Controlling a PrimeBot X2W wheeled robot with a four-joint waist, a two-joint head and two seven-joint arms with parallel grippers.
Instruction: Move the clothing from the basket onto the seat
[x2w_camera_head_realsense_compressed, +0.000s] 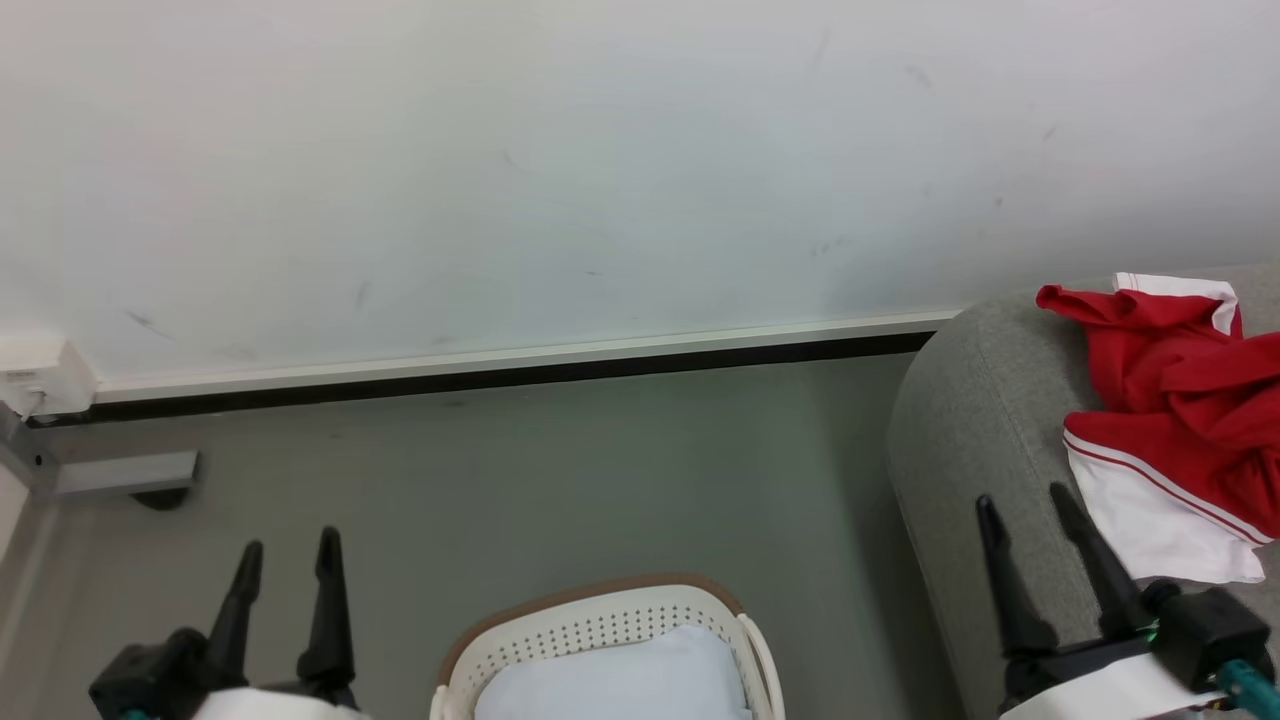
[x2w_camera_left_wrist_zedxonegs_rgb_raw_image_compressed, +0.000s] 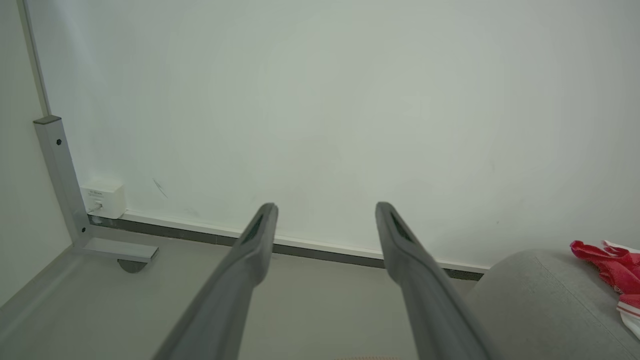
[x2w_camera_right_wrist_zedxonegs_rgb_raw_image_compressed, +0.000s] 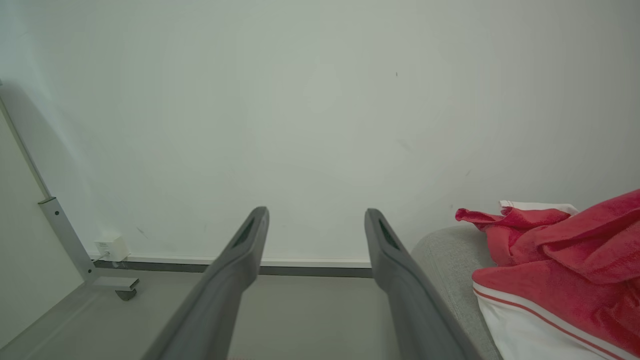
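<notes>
Clothing heaped on seat, far right. Basket near centre, pale blue pad showing inside. Left gripper, right gripper: fingers spread apart, gripping nothing.

Left gripper: lower left of frame, dark fingers parted, tips pointing up. Right gripper: lower right of frame, fingers parted, leaning slightly left, set higher; pale forearm beneath.

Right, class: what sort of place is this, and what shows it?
Probably a plain indoor room, perhaps a living space: grey sofa holding red clothing, laundry basket on the floor, white wall.
</notes>
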